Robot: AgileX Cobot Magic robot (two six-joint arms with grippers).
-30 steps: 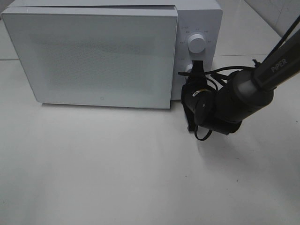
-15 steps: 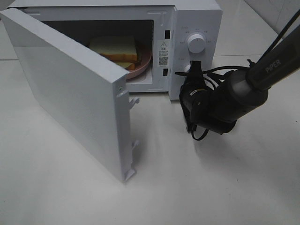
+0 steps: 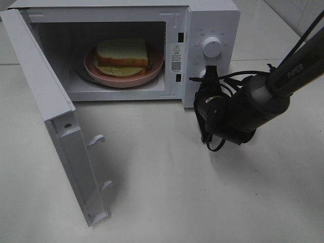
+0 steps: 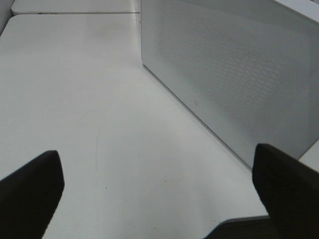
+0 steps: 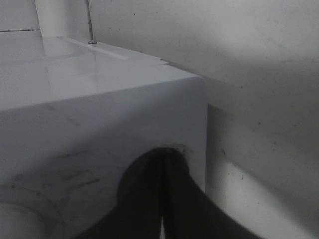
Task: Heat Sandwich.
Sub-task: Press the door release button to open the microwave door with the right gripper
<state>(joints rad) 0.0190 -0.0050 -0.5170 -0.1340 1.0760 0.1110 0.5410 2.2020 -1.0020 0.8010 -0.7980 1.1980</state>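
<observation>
The sandwich (image 3: 122, 53), thick white bread with a brown crust and pale filling, lies on a round pink plate (image 3: 154, 68) inside the white microwave (image 3: 215, 17). The microwave's door (image 3: 50, 111) stands wide open, swung out to the left. My right gripper (image 3: 210, 74) is shut with nothing in it, its tips pressed against the lower part of the control panel below the upper knob (image 3: 211, 46). The right wrist view shows its closed fingertips (image 5: 164, 194) touching the white panel. My left gripper (image 4: 159, 199) is open and empty, high over the table, facing the door's outer face (image 4: 239, 74).
White tabletop (image 3: 167, 192) spreads in front of the microwave. The open door's latch hooks (image 3: 98, 139) stick out toward the middle. The right arm (image 3: 253, 104) and its cables hang over the table to the right of the microwave.
The microwave door went from shut to half open to wide open, uncovering the sandwich and plate. The right gripper stayed at the control panel.
</observation>
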